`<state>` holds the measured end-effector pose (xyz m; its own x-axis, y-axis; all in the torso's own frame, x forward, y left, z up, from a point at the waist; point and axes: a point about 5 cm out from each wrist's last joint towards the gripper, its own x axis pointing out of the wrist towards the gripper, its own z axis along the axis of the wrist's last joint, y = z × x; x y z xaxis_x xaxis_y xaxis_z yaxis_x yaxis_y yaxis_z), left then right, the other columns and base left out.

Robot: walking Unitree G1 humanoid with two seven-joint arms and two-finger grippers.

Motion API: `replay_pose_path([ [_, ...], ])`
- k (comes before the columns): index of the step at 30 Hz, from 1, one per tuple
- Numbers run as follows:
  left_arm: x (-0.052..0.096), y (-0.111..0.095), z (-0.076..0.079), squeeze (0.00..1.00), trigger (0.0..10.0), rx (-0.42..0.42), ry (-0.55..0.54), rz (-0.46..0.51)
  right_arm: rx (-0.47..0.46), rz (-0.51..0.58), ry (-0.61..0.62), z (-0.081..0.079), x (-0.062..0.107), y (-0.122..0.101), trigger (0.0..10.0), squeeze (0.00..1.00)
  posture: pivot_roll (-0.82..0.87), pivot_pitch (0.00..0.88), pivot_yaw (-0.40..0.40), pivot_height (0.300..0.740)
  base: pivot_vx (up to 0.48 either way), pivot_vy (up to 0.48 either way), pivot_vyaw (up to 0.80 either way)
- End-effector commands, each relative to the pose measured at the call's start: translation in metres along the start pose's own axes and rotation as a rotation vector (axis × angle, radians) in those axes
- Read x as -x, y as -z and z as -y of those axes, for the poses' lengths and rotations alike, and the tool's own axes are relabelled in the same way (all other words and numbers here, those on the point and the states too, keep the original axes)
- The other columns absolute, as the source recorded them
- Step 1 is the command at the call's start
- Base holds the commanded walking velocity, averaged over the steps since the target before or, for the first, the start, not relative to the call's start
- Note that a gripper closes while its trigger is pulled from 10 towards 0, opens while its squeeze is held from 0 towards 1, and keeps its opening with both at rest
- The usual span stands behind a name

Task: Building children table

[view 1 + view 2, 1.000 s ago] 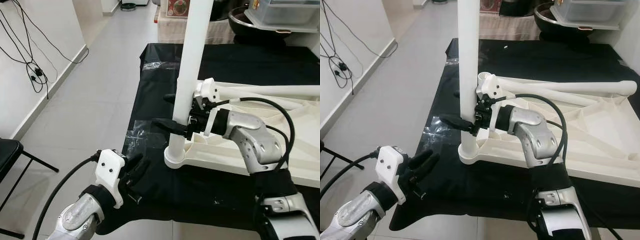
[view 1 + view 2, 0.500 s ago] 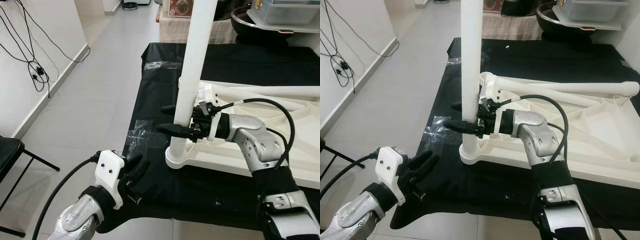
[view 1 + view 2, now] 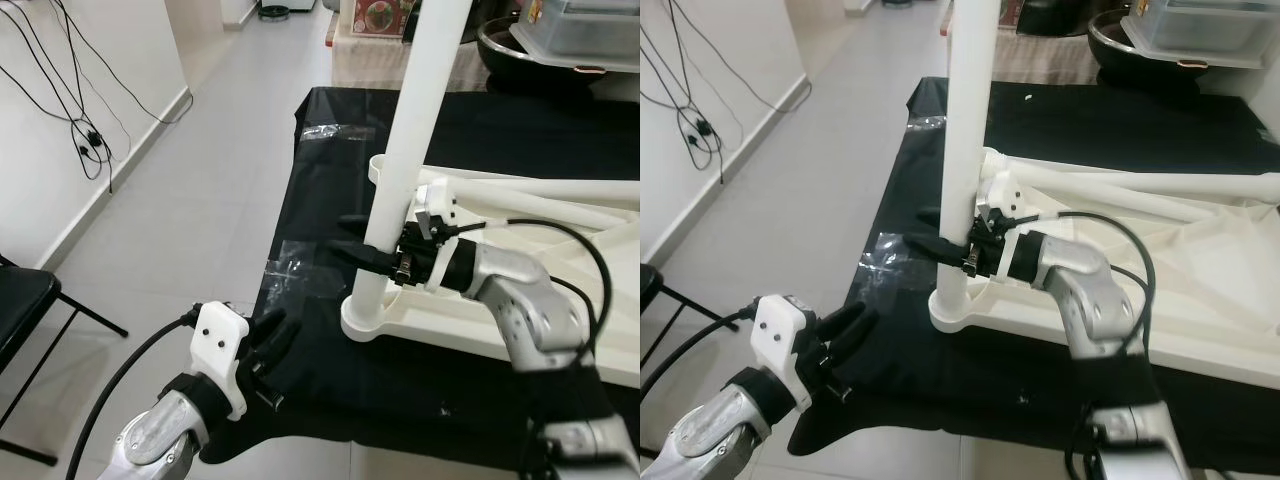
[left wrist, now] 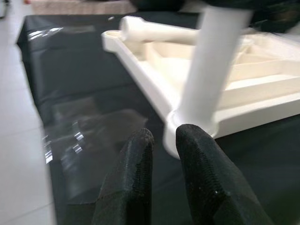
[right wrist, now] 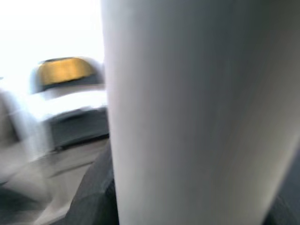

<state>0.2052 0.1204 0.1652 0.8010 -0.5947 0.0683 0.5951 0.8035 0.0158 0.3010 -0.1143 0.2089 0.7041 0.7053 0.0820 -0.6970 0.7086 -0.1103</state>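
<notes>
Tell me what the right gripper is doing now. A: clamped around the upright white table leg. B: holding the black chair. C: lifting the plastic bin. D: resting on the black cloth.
A: the right gripper has its black fingers on either side of the upright table leg.

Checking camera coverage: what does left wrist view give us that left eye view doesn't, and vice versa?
Left wrist view alone: a close look along the left gripper's two black fingers, nearly touching, aimed at the round white socket where the upright white plastic table leg meets the overturned white tabletop.

Left eye view alone: the right gripper clamped around that leg, the grey tiled floor, wall cables and a black chair.

Both: leg, tabletop, black cloth, and the second white leg lying flat.
</notes>
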Motion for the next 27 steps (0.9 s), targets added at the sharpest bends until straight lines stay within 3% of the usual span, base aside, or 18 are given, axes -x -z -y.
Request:
replay_pose_path([
  [1,0.002,0.001,0.000,0.00,10.0,0.005,0.000,-0.011,0.040,-0.233,0.321,0.009,0.020,0.039,0.0,0.00,0.04,0.150,-0.030,0.740,0.000,0.000,0.00],
  [2,0.002,0.001,-0.001,0.00,10.0,0.006,0.000,-0.011,0.064,-0.265,0.430,-0.004,0.030,0.043,0.0,0.00,0.03,0.152,-0.022,0.740,0.000,0.000,0.00],
  [3,0.002,0.001,-0.001,0.00,10.0,0.006,0.000,-0.011,0.064,-0.265,0.430,-0.004,0.030,0.043,0.0,0.00,0.03,0.152,-0.022,0.740,0.000,0.000,0.00],
  [5,0.001,0.002,0.000,0.00,10.0,0.010,0.005,-0.011,0.069,-0.280,0.470,-0.020,0.037,0.042,0.0,0.00,0.01,0.145,-0.018,0.740,0.000,0.000,0.00],
  [10,-0.001,0.002,0.002,0.00,10.0,0.012,0.015,-0.009,0.056,-0.252,0.441,-0.019,0.026,0.036,0.0,0.00,0.01,0.148,-0.020,0.740,0.000,0.000,0.00],
  [11,-0.001,0.003,0.001,0.00,10.0,0.012,0.013,-0.010,0.060,-0.231,0.423,-0.019,0.021,0.032,3.5,0.00,0.01,0.147,-0.019,0.740,0.000,0.000,0.00],
  [13,0.000,0.003,0.000,0.00,10.0,0.012,0.010,-0.011,0.063,-0.216,0.417,-0.019,0.019,0.028,3.5,0.00,0.01,0.150,-0.016,0.740,0.000,0.000,0.00],
  [14,0.001,0.003,0.000,0.00,10.0,0.011,0.008,-0.014,0.041,-0.176,0.402,-0.020,0.015,0.023,10.0,0.00,0.02,0.154,-0.012,0.740,0.000,0.000,0.00],
  [15,0.002,0.003,-0.001,0.00,10.0,0.011,0.006,-0.015,0.025,-0.149,0.395,-0.021,0.013,0.019,10.0,1.00,0.02,0.154,-0.012,0.740,0.000,0.000,0.00],
  [20,0.003,0.003,-0.001,0.00,10.0,0.010,0.007,-0.021,-0.005,-0.082,0.345,-0.029,0.008,0.006,10.0,1.00,0.02,0.155,-0.003,0.740,0.000,0.000,0.00],
  [21,0.003,0.003,0.000,0.00,10.0,0.012,0.012,-0.024,-0.034,-0.015,0.238,-0.032,0.005,-0.006,10.0,1.00,0.02,0.157,-0.002,0.740,0.000,0.000,0.00],
  [22,0.003,0.003,0.000,0.00,10.0,0.012,0.012,-0.024,-0.034,-0.015,0.238,-0.032,0.005,-0.006,10.0,1.00,0.02,0.157,-0.002,0.740,0.000,0.000,0.00],
  [25,0.003,0.004,0.002,0.00,10.0,0.014,0.019,-0.026,-0.017,0.045,-0.005,-0.026,0.000,-0.022,10.0,1.00,0.03,0.160,-0.002,0.740,0.000,0.000,0.00],
  [27,0.003,0.004,0.002,0.00,10.0,0.014,0.020,-0.028,0.005,0.045,-0.047,-0.023,-0.001,-0.025,10.0,1.00,0.03,0.160,-0.002,0.740,0.000,0.000,0.00],
])
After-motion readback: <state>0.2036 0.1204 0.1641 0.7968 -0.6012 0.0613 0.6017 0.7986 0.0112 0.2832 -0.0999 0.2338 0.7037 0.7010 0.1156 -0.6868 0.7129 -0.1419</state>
